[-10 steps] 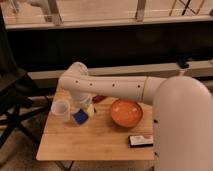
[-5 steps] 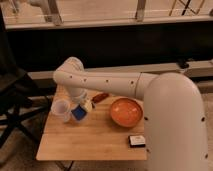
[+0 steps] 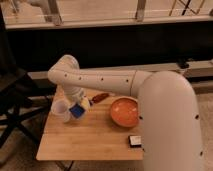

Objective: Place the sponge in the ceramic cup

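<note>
a light wooden table [image 3: 90, 142] is being viewed from above, with a long white robot arm [image 3: 100, 80] being reached across it from the right. the ceramic cup [image 3: 60, 109], small, white and without a handle, is being shown upright near the table's left edge. the sponge [image 3: 76, 111], a bright blue block, is being held outside the cup, just beside its right wall and tilted on one corner. the gripper [image 3: 80, 106] is being kept directly over the sponge, and its fingers are being closed on the sponge. a wide orange bowl [image 3: 124, 111] is being shown well to the right of the cup, with only its own orange inside being seen. a small red-brown object [image 3: 100, 97] is being seen lying between the arm and the bowl; what it is cannot be told. a black-and-white box [image 3: 135, 141] is being seen lying flat near the front right edge. a dark chair [image 3: 12, 100] is being seen left of the table.

compared with half a second before, the sponge is being carried very slightly higher beside the cup, and the arm's elbow is being shifted a little leftward. the cup, bowl and box are being left where they were.
</note>
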{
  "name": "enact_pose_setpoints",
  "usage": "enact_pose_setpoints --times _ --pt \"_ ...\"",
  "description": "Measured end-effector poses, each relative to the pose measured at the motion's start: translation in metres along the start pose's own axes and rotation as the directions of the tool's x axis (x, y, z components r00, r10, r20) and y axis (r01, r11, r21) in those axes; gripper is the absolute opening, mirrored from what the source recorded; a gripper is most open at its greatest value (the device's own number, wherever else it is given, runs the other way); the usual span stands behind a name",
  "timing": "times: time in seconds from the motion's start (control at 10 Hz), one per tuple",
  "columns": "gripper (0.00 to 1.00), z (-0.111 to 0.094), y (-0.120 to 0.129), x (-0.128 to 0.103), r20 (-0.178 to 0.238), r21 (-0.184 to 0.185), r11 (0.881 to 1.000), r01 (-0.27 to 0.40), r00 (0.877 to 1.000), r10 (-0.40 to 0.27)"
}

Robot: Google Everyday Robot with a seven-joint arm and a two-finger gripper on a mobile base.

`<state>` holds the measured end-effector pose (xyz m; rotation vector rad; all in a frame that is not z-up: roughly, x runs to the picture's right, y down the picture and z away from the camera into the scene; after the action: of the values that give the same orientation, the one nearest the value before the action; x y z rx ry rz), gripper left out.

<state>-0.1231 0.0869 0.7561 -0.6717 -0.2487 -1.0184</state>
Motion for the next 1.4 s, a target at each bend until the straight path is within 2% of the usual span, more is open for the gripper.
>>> enact_pose_setpoints --times 0.4,0.7,1.0,1.4 --pt "0.01 -0.008 -0.008 0.003 -0.030 0.005 1.000 0.002 1.000 -0.002" --pt "0.01 -0.016 -0.030 -0.009 -0.065 0.010 1.000 0.026 0.998 -0.025" --pt "0.01 -0.018 -0.039 -0.009 -0.096 0.013 1.000 0.028 0.995 -0.026" --pt "0.01 -0.016 -0.061 -0.020 -0.112 0.003 0.999 0.045 0.993 -0.044"
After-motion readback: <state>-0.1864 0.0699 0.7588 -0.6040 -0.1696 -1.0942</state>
